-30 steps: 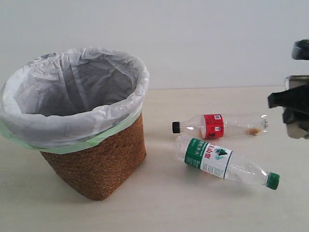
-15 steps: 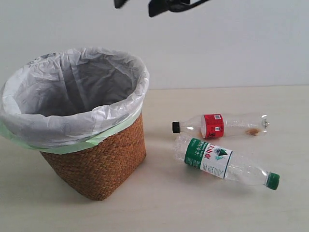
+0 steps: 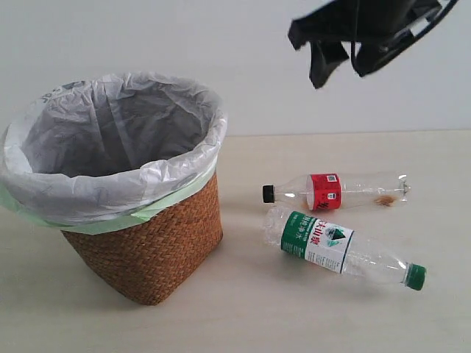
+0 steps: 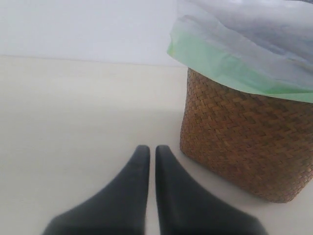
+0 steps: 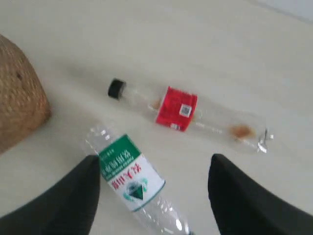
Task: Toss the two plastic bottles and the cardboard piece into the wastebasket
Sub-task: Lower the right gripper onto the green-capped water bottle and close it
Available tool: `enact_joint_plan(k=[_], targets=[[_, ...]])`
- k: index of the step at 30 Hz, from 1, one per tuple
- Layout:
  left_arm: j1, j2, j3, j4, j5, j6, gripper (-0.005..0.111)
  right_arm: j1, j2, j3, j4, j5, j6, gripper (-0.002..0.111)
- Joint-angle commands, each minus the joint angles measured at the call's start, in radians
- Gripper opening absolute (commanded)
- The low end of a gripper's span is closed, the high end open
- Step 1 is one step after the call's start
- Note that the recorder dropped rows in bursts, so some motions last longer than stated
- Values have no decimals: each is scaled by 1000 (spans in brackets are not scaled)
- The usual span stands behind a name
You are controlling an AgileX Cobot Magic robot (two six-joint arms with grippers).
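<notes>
Right gripper (image 5: 154, 164) wide, empty, above green-label bottle (image 3: 342, 248) and red-label bottle (image 3: 333, 191), both lying on surface (image 3: 331, 316) beside wastebasket (image 3: 158, 250). Left gripper (image 4: 152, 149) pinched closed. Risk: off-centre pinch rolls green-label bottle into its neighbour.

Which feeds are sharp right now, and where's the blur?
Exterior view: wastebasket, red-label bottle, green-label bottle sharp, evenly lit; right end effector a dark silhouette at the top. Right wrist view: whole frame blurred, labels fuzzy. Left wrist view: wastebasket weave crisp, left end effector soft up close.
</notes>
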Motion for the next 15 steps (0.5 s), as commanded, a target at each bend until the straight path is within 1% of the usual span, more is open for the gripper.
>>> enact_joint_plan(k=[1,8,15], targets=[[1,-3,4,3,-1,-8,4,-21,-7,156,-9,7,-31,56],[1,-3,4,3,-1,-8,4,-19,-7,354,28,-103,-118,56],[1,-3,4,3,-1,-8,4,-19,-7,521,30,-297,-178,56]])
